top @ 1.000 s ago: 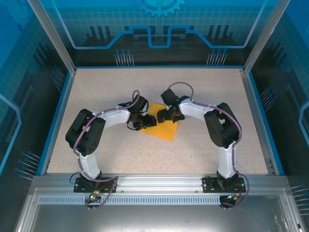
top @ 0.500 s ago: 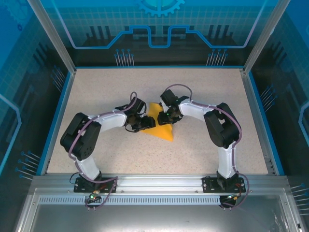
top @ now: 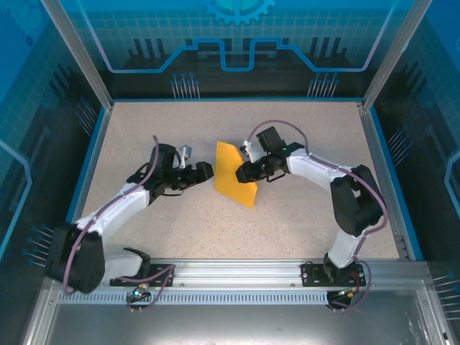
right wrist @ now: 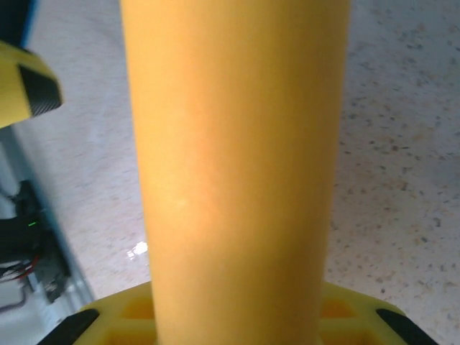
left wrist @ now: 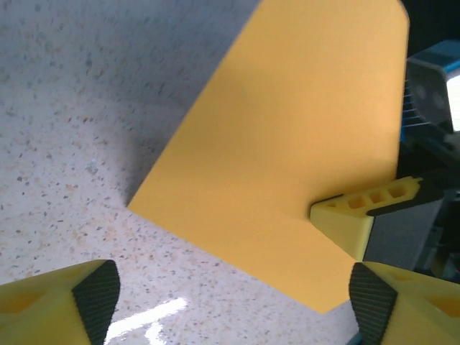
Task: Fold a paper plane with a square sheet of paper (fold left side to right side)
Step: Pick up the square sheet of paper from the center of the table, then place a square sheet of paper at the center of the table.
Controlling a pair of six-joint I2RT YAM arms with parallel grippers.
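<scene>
Right gripper pinches the square sheet of paper by its edge, left gripper gapes empty right beside it.

The left arm and right arm have white links, bulky black joints and purple cables looping alongside. Fingers are yellow plastic with black pads at the jaw tips; behind the tips, seemingly square cut-outs.
</scene>
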